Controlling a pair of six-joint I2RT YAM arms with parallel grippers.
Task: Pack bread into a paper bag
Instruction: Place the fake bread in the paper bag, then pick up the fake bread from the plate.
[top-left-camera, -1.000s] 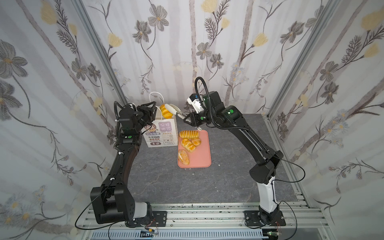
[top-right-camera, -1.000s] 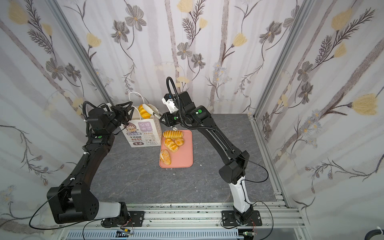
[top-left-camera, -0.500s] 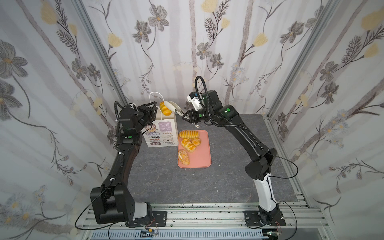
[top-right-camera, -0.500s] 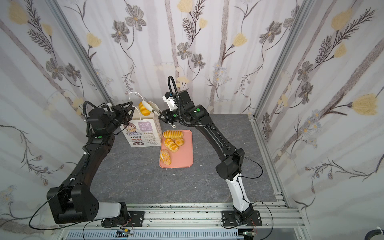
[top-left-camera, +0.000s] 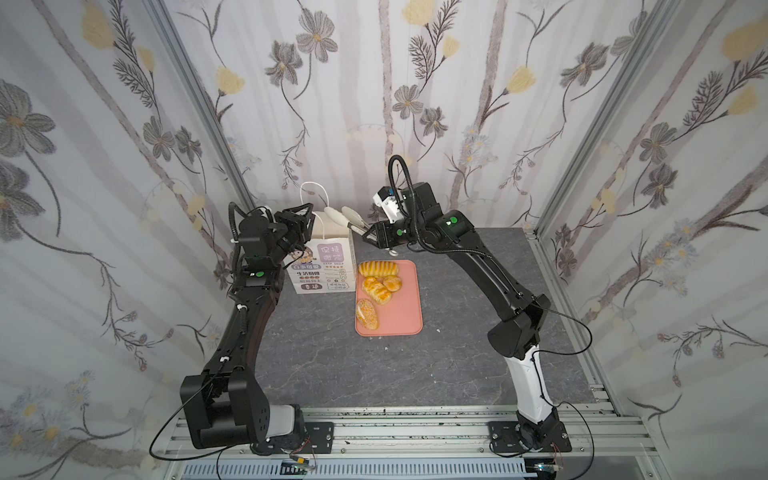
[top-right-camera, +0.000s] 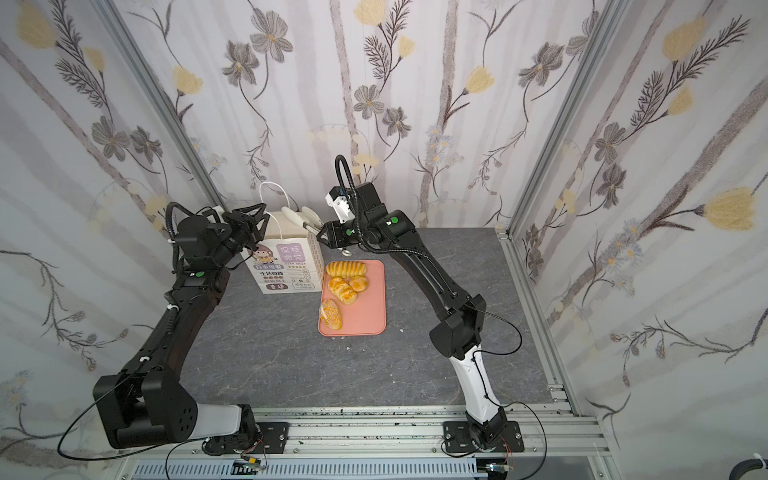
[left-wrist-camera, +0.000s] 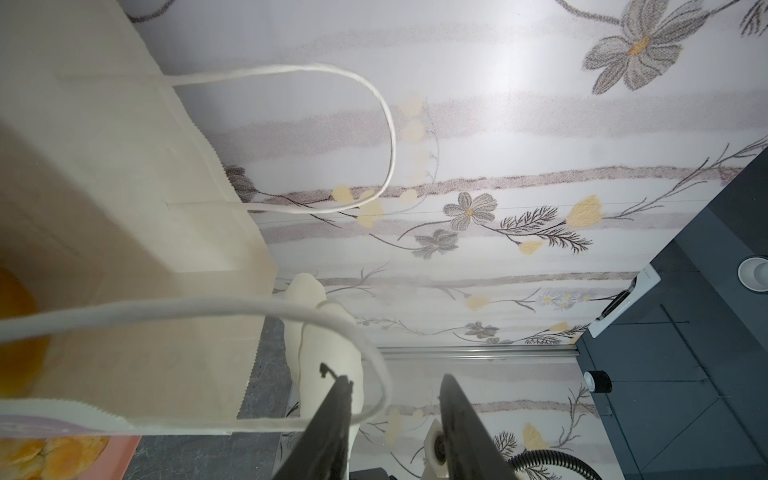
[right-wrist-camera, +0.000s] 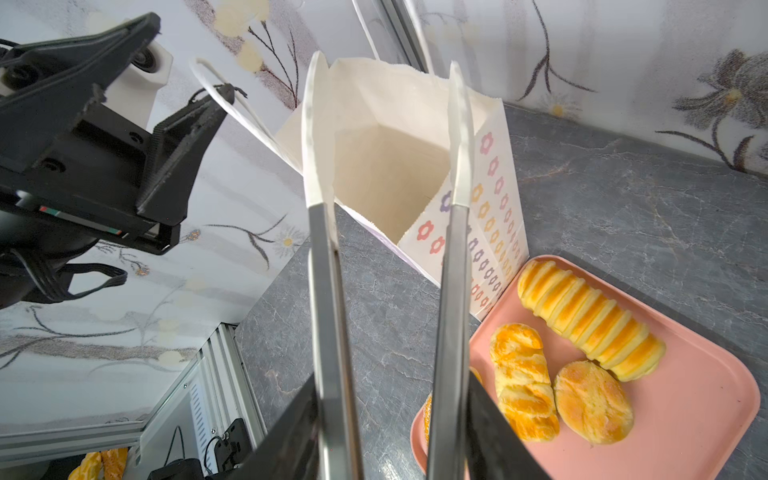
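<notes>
Right wrist view: the tongs (right-wrist-camera: 324, 291), clamped at their handle end between the fingers of the right gripper (top-left-camera: 370, 235), point at the open mouth of the paper bag (right-wrist-camera: 494, 178). Their two arms are spread and carry nothing. The bread (top-left-camera: 376, 286) left to pack lies on the pink tray (right-wrist-camera: 706, 395), just beside the bag's flowered side on the worktop (right-wrist-camera: 623, 187). The ridged loaf (right-wrist-camera: 590, 320) is nearest the bag, with its long axis across the tray's short side. Then come the braided bun (right-wrist-camera: 523, 382) and the round bun (right-wrist-camera: 592, 401), and in a top view the sesame-topped oval (top-left-camera: 367, 313) farthest from the bag. Any next pick therefore lies back and down from the tong tips, and the right arm is the nearer. The left gripper (left-wrist-camera: 390, 378) stands at the bag's opposite side with its fingers (left-wrist-camera: 336, 407) apart. A cord handle (left-wrist-camera: 208, 305) loops over one finger, apparently hooked rather than pinched. The bag's floor is hidden here. The left wrist view shows only an orange blur (left-wrist-camera: 12, 332) low inside, cut by the frame edge and probably packed bread; how many pieces cannot be told.
</notes>
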